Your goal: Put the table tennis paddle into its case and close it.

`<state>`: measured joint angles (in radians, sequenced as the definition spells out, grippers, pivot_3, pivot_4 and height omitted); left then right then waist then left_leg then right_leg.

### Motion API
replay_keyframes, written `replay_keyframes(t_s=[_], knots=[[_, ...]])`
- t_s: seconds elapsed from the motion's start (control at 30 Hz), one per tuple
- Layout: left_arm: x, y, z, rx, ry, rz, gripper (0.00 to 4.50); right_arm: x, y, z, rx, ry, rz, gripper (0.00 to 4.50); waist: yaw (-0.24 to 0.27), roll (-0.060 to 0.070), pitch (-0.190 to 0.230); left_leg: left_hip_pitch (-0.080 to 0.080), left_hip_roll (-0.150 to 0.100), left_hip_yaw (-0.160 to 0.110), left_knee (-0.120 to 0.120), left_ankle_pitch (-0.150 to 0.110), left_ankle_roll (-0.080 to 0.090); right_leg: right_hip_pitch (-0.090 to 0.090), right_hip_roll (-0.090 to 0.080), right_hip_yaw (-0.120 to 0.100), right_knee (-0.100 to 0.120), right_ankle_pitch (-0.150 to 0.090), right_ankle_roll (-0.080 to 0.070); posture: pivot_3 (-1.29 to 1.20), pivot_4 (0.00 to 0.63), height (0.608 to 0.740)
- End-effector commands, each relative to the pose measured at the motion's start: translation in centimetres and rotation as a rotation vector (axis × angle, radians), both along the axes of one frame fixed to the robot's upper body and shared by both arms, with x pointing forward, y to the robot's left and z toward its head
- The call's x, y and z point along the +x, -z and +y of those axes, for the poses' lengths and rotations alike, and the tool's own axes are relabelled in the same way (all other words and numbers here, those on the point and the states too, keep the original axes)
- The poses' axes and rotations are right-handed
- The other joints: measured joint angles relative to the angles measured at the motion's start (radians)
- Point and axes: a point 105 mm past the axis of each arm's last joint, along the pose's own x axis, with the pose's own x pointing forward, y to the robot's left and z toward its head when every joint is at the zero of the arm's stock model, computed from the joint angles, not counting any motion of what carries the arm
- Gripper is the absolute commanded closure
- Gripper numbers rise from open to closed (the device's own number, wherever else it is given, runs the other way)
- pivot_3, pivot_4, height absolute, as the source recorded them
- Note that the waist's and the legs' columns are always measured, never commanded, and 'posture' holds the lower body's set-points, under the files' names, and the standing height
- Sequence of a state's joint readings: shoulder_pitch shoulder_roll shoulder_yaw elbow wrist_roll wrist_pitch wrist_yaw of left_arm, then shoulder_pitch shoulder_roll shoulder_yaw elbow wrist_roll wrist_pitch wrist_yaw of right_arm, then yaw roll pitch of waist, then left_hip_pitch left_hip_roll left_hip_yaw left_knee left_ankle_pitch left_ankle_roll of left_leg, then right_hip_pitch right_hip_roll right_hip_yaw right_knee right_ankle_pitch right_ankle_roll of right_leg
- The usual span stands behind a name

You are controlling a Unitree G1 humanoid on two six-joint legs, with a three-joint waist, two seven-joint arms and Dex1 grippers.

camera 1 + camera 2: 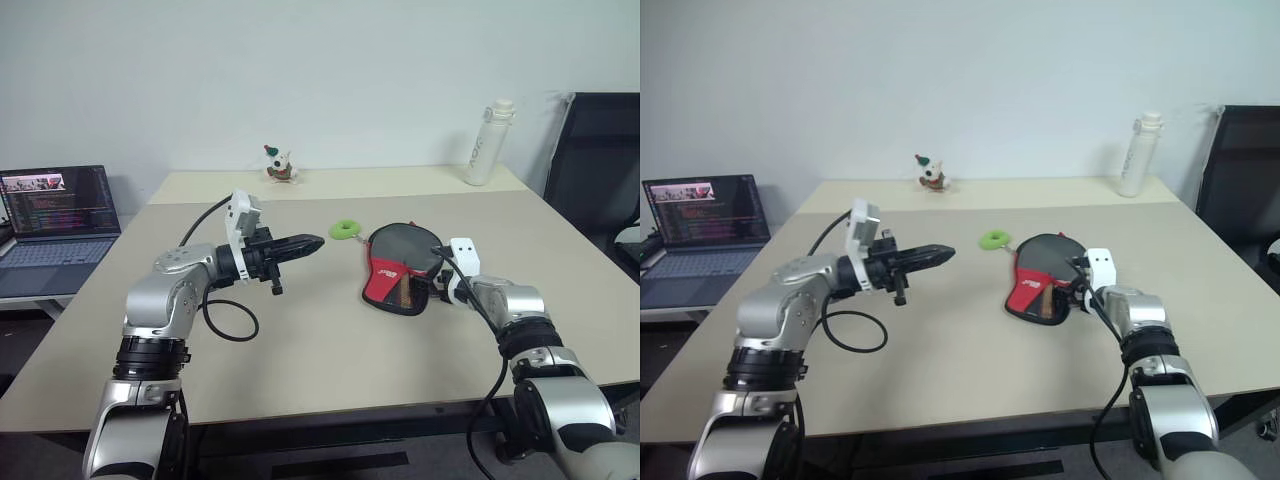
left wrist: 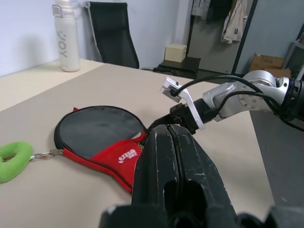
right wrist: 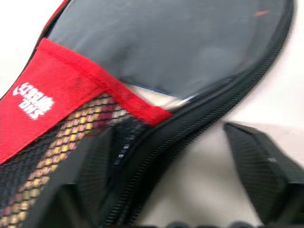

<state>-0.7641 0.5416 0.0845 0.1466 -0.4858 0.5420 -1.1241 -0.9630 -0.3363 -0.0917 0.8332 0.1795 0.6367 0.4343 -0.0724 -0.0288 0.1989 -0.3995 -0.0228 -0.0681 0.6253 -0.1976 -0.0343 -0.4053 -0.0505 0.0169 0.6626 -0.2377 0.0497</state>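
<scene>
You have the case (image 1: 398,268) lying flat on the tan table (image 1: 300,350), right of centre, with its red-and-black mesh side up and the zip edge facing your right arm. The paddle (image 3: 156,97) sits inside it; through the gap in the right wrist view you can just make out a pale sliver of it under the red band. A green tag (image 1: 346,230) lies on the table just beside the case's far left end, joined to it by a small metal ring.

Your right gripper (image 1: 432,288) is down at the near right edge of the case, its two fingers spread apart with the zip edge between them, gripping nothing. Your left gripper (image 1: 312,243) hangs above the table well to the left of the case, pointing toward it, fingers pressed together and empty
</scene>
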Motion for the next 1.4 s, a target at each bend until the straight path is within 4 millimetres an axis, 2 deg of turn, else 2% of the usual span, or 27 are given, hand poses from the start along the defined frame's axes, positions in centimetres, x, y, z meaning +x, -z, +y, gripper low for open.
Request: replay_keyframes(t_s=[0.03, 0.1, 0.3, 0.33, 0.53, 0.63, 0.77, 0.93, 1.13, 1.4], knots=[[-0.3, -1.1, 0.3, 0.016, -0.003, -0.062, 4.50, -0.2, 1.3, 1.2, 0.055, -0.021, 0.068, 1.91, -0.004, 0.000, 0.000, 0.000, 0.000, 0.000, 0.000, 0.000, 0.000, 0.000, 0.000, 0.000, 0.000, 0.000, 0.000, 0.00, 0.150, 0.740], [-0.4, -1.0, 0.4, 0.019, -0.003, -0.059, 4.50, -0.2, 1.3, 1.6, 0.094, -0.023, 0.084, 2.57, -0.007, 0.000, 0.000, 0.000, 0.000, 0.000, 0.000, 0.000, 0.000, 0.000, 0.000, 0.001, 0.000, 0.000, 0.000, 0.00, 0.150, 0.740], [-1.3, -0.1, 0.9, 0.054, 0.033, -0.024, 4.50, -0.4, -0.1, 4.4, 0.300, -0.107, 0.126, 4.40, -0.013, 0.000, 0.000, 0.001, 0.000, 0.001, 0.000, 0.000, 0.000, 0.000, 0.000, 0.001, 0.000, 0.000, 0.000, 0.00, 0.150, 0.740], [-1.7, 0.2, 0.9, 0.064, 0.054, -0.012, 4.50, -0.4, -0.5, 4.9, 0.323, -0.128, 0.126, 4.47, -0.014, 0.000, 0.000, 0.001, 0.001, 0.001, -0.001, 0.000, 0.000, 0.000, 0.000, 0.001, 0.000, 0.000, 0.000, 0.00, 0.150, 0.740], [-3.3, 1.2, 1.2, 0.103, 0.126, 0.032, 4.50, -1.5, -2.0, 8.4, 0.389, -0.301, 0.136, 4.47, -0.019, 0.000, 0.000, 0.000, 0.002, 0.002, -0.003, 0.000, 0.000, -0.002, 0.002, 0.002, 0.000, 0.000, -0.001, 0.00, 0.150, 0.740], [-3.8, 1.7, 1.4, 0.123, 0.140, 0.048, 4.50, -2.3, -2.1, 9.4, 0.399, -0.354, 0.151, 4.47, -0.018, 0.000, 0.000, 0.000, 0.002, 0.002, -0.004, 0.000, 0.000, -0.003, 0.002, 0.002, 0.000, 0.000, -0.001, 0.00, 0.150, 0.740], [-4.6, 2.5, 1.5, 0.144, 0.165, 0.073, 4.50, -4.2, -1.4, 10.5, 0.398, -0.419, 0.203, 4.47, -0.010, 0.000, 0.000, -0.001, 0.002, 0.000, -0.004, 0.000, 0.000, -0.003, 0.001, 0.001, 0.000, 0.000, -0.001, 0.00, 0.150, 0.740], [-5.5, 3.2, 0.9, 0.149, 0.199, 0.097, 4.50, -6.5, -0.6, 9.7, 0.386, -0.395, 0.247, 4.47, 0.001, 0.000, 0.000, -0.003, 0.002, -0.002, -0.003, -0.001, -0.001, -0.003, -0.003, 0.000, -0.002, 0.000, -0.001, 0.00, 0.150, 0.740], [-6.9, 4.5, 0.8, 0.175, 0.242, 0.140, 4.50, -10.7, 0.5, 7.7, 0.365, -0.364, 0.311, 4.47, 0.016, 0.000, 0.000, -0.003, 0.002, -0.003, -0.006, -0.001, -0.001, -0.003, -0.003, -0.001, -0.003, -0.001, -0.001, 0.00, 0.150, 0.740], [-6.9, 4.9, 0.7, 0.184, 0.252, 0.153, 4.50, -13.9, 1.1, 6.5, 0.367, -0.320, 0.350, 4.47, 0.023, 0.000, 0.000, -0.003, 0.002, -0.003, -0.006, -0.001, -0.001, -0.002, -0.003, -0.003, -0.004, -0.002, -0.002, 0.00, 0.150, 0.740]])
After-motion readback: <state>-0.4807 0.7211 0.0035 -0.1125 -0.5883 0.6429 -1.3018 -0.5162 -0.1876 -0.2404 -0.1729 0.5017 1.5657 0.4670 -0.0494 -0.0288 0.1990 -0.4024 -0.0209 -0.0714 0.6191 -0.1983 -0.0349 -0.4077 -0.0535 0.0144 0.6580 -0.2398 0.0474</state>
